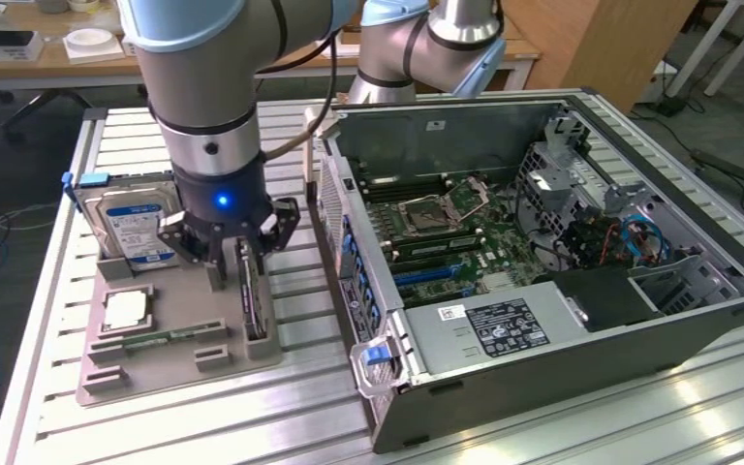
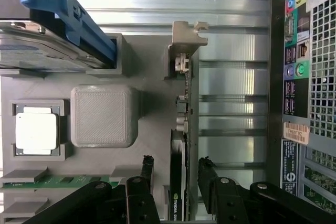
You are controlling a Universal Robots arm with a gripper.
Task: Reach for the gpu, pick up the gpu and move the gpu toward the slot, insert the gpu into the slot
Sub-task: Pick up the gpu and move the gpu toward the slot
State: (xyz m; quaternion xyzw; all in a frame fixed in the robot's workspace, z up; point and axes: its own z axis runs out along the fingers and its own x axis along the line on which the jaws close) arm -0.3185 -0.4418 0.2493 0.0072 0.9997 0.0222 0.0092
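The gpu (image 1: 255,302) is a thin dark card standing on edge in a groove of the grey holder tray (image 1: 152,373). My gripper (image 1: 237,263) hangs straight above it. In the wrist view the gpu (image 2: 178,192) lies between my two black fingers (image 2: 148,174), with a small gap on each side, so the gripper (image 2: 177,172) is open around it and grips nothing. The slot (image 1: 426,276) is a blue strip on the green motherboard inside the open computer case, to the exterior view's right of the tray.
On the tray also sit a blue-labelled hard drive (image 1: 139,228), a silver processor chip (image 1: 127,312) and a green memory stick (image 1: 166,339). The open computer case (image 1: 579,320) lies on the slatted metal table (image 1: 282,426). Its perforated rear wall (image 2: 320,77) stands close beside the gpu.
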